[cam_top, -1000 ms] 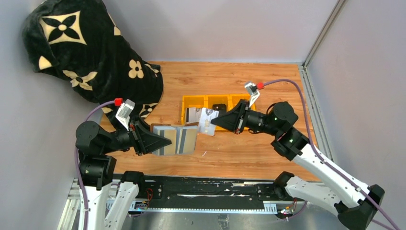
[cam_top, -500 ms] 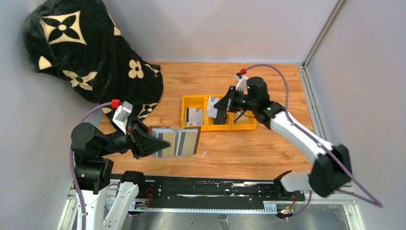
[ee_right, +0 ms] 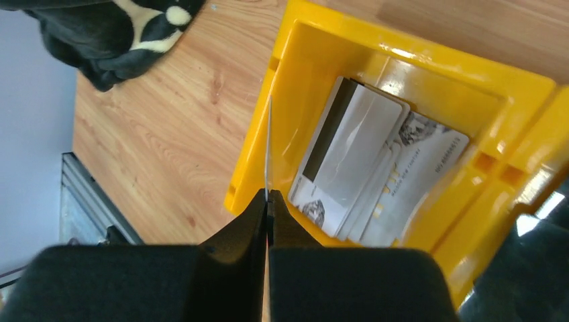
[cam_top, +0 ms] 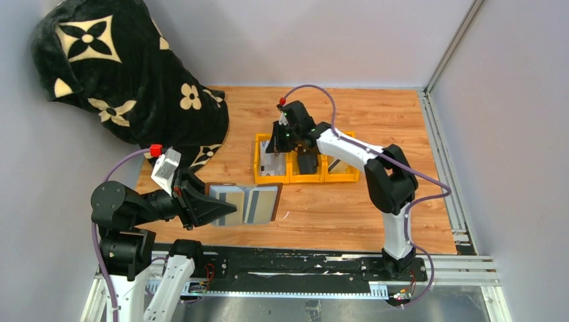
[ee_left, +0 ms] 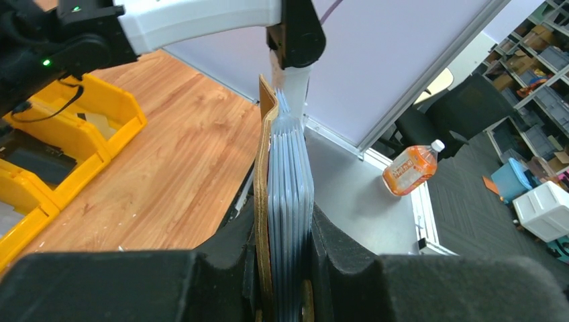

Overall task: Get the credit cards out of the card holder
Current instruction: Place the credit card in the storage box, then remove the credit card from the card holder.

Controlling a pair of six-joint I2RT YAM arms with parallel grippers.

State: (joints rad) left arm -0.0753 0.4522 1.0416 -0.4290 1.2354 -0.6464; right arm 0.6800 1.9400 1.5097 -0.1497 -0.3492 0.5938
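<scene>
One card (ee_right: 268,144), pinched edge-on in my tightly shut right gripper (ee_right: 267,201), has travelled from the card holder (cam_top: 245,203) to the left compartment of the yellow tray (ee_right: 416,64), where other cards (ee_right: 366,168) lie, while my left gripper (ee_left: 282,231), part-closed, clamps the still-loaded holder above the table (cam_top: 335,215) near its front.

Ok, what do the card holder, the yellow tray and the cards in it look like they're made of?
Card holder: likely leather, matte brown, with a thick cut edge; its sleeves look like translucent soft plastic. Yellow tray: moulded hard plastic, glossy with bright highlights. Cards: thin stiff plastic, smooth sheen, one with a dark stripe.
</scene>
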